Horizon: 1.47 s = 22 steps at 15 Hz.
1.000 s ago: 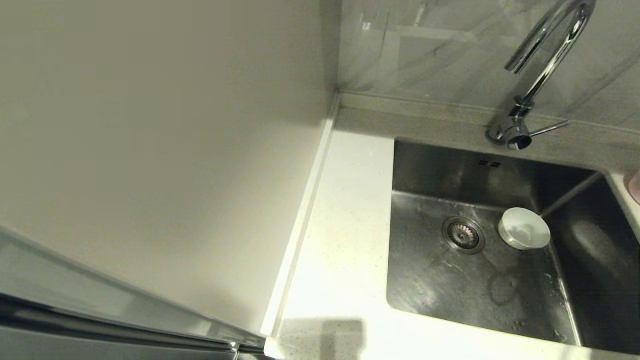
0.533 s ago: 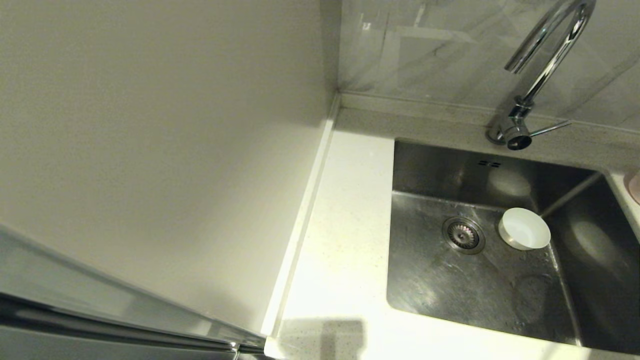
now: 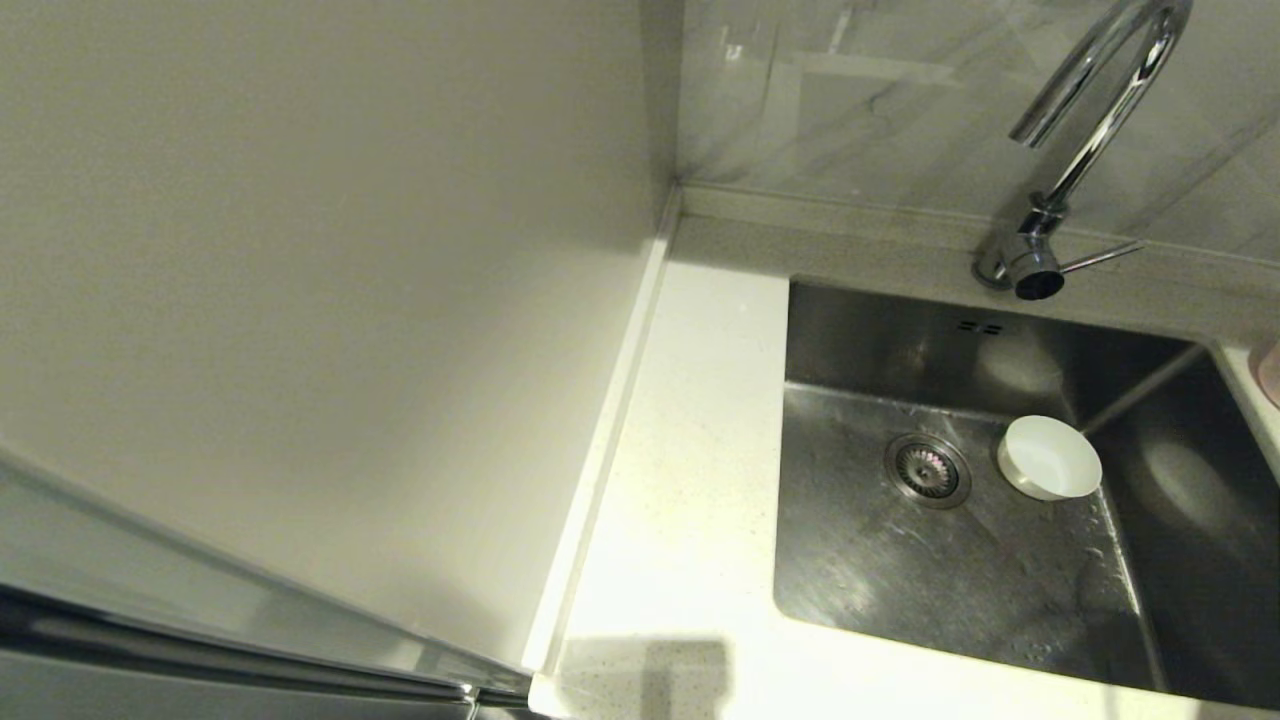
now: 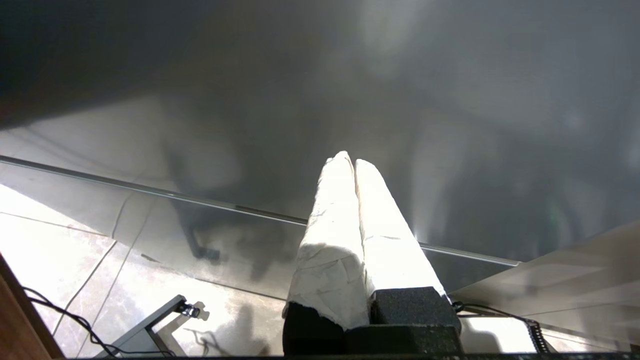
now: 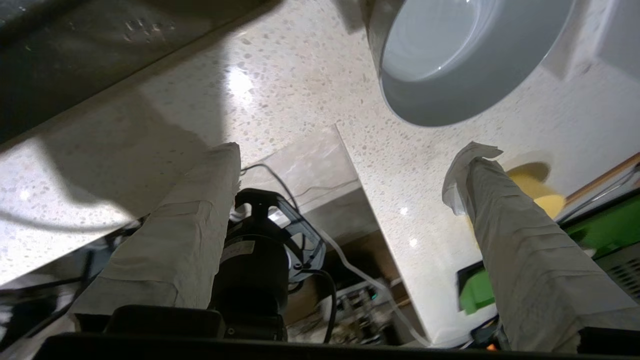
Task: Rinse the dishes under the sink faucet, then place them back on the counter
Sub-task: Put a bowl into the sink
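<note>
A white bowl (image 3: 1048, 457) sits upright on the floor of the steel sink (image 3: 900, 580), just right of the round drain (image 3: 927, 470). The chrome faucet (image 3: 1095, 120) arches over the back rim, its thin lever (image 3: 1100, 257) pointing right. A sliver of the pink bowl (image 3: 1271, 372) shows on the counter at the far right edge. Neither gripper appears in the head view. My right gripper (image 5: 347, 157) is open and empty over the speckled counter (image 5: 280, 85), a short way from a pale bowl (image 5: 450, 65) standing there. My left gripper (image 4: 348, 160) is shut and empty, parked low.
A plain off-white wall panel (image 3: 300, 300) fills the left. The white counter (image 3: 690, 470) strip runs between it and the sink. Beyond the right gripper lie a yellow object (image 5: 537, 192) and something green (image 5: 475, 295). The left wrist faces a grey cabinet front and tiled floor.
A shadow has lifted off the bowl in the sink, and the wet sheen on the sink floor has shifted. The bowl itself has not moved.
</note>
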Motion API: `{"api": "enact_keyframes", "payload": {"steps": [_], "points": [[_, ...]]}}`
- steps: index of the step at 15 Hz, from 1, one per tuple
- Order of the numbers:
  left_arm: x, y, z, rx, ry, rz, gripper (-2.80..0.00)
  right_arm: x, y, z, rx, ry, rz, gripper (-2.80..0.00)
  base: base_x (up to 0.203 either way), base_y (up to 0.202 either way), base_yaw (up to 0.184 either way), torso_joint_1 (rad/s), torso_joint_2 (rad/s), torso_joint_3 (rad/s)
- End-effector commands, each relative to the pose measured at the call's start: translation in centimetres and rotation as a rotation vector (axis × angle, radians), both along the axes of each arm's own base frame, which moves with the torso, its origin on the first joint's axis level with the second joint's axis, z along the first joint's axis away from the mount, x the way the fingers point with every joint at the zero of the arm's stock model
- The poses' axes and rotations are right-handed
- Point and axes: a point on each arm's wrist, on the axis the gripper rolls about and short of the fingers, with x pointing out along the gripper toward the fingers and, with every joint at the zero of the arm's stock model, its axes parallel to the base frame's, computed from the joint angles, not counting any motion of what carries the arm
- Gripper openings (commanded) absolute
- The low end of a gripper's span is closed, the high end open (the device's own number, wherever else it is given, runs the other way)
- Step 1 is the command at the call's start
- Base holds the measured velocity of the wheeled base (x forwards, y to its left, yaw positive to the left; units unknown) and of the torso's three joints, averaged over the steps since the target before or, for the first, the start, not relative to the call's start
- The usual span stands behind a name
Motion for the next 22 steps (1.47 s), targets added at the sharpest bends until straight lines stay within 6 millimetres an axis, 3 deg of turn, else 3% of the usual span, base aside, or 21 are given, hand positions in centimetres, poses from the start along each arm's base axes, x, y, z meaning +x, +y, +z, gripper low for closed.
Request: {"api": "enact_keyframes", "payload": {"steps": [1,6,12,17,22], "points": [[0.0,0.0,0.0,-0.001,-0.004,0.0,-2.8,-0.4,-1.4,-1.5,0.067,0.033,-0.047,0.0,0.0,0.0,0.0,0.0,0.0,0.0],[0.0,0.0,0.0,-0.001,-0.004,0.001,-2.8,-1.7,-3.0,-3.4,0.161,0.038,-0.126,0.0,0.0,0.0,0.0,0.0,0.0,0.0],[0.0,0.0,0.0,-0.001,-0.004,0.001,-2.8,-1.0,-4.5,-5.1,0.257,-0.025,-0.106,0.0,0.0,0.0,0.0,0.0,0.0,0.0],[0.0,0.0,0.0,-0.001,-0.004,0.001,-2.8,-0.6,-7.1,-7.1,0.249,-0.036,-0.122,0.0,0.0,0.0,0.0,0.0,0.0,0.0],[0.0,0.0,0.0,-0.001,-0.004,0.001,-2.8,-0.4,-8.3,-8.0,0.255,-0.04,-0.068,0.0,0.0,0.0,0.0,0.0,0.0,0.0]]}}
